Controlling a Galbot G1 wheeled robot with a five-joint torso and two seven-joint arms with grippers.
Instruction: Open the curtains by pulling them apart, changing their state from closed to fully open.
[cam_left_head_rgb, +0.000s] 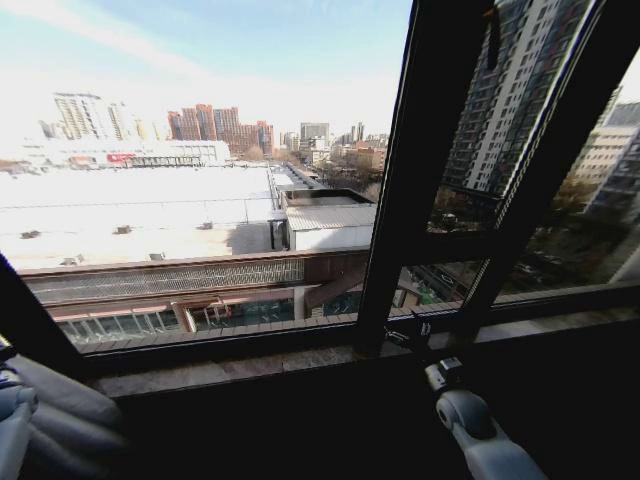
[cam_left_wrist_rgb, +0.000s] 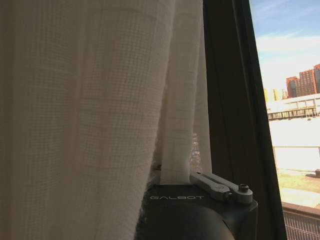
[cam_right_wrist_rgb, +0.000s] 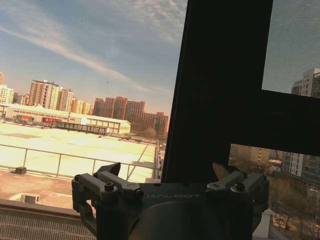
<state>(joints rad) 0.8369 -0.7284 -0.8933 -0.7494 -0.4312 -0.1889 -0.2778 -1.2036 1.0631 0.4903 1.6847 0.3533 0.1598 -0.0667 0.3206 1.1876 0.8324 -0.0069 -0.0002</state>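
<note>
Currently left end effector (cam_left_wrist_rgb: 175, 182) clenched on curtains (cam_left_wrist_rgb: 85, 110) — holding a pleat aside at 9 o'clock; right end effector (cam_right_wrist_rgb: 170, 187) released, by window frame (cam_left_head_rgb: 400, 200).

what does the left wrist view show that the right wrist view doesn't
Left wrist view alone: the sheer white pleated curtain, bunched beside the dark window frame, one fold caught in the left pincer.

Right wrist view alone: the right pincer open, holding nothing, before a dark window mullion and a crossbar; a tall grey tower at the picture's edge.

Both: the black Galbot wrist housing, blue sky, red-brick high-rises and a pale flat rooftop outside.
</note>
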